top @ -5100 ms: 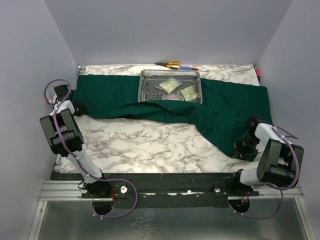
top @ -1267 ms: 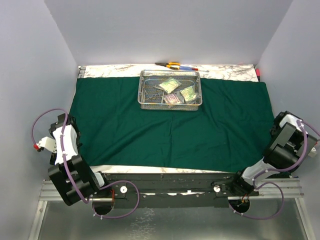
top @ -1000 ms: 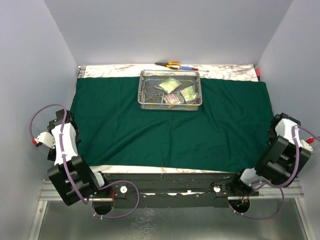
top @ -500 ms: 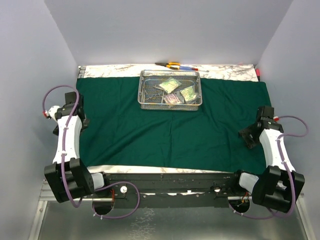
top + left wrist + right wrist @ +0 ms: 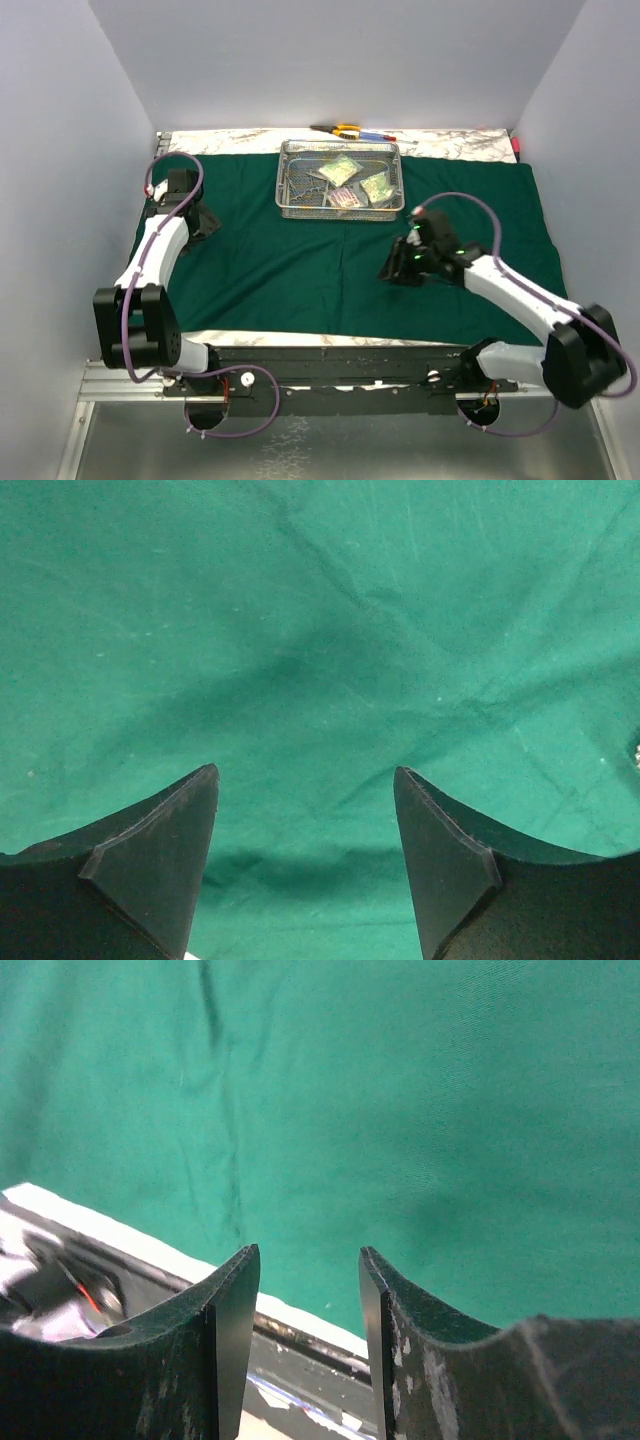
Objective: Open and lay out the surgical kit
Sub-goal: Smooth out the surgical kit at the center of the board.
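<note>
The surgical kit's dark green cloth point(image 5: 300, 260) lies spread flat over most of the table. On its far middle stands the steel wire-mesh tray point(image 5: 284, 170), holding three clear packets point(image 5: 341, 169) and slim steel instruments point(image 5: 302, 187). My left gripper point(image 5: 204, 223) hovers over the cloth's left part, left of the tray, open and empty; the left wrist view shows only cloth point(image 5: 320, 630) between its fingertips point(image 5: 305, 775). My right gripper point(image 5: 393, 271) hangs over the cloth in front of the tray. It points toward the near edge, its jaws point(image 5: 305, 1258) partly open with nothing between them.
A yellow-handled tool point(image 5: 345, 130) and red and blue pens point(image 5: 378, 136) lie on the marble strip behind the tray. The marble table edge point(image 5: 330, 340) shows in front of the cloth, and in the right wrist view the table edge point(image 5: 120, 1235) too. Grey walls close both sides.
The cloth, bunched five seconds ago, now lies flat. Over the last second both arms swung in from the table's sides over the cloth, and the right jaws narrowed.
</note>
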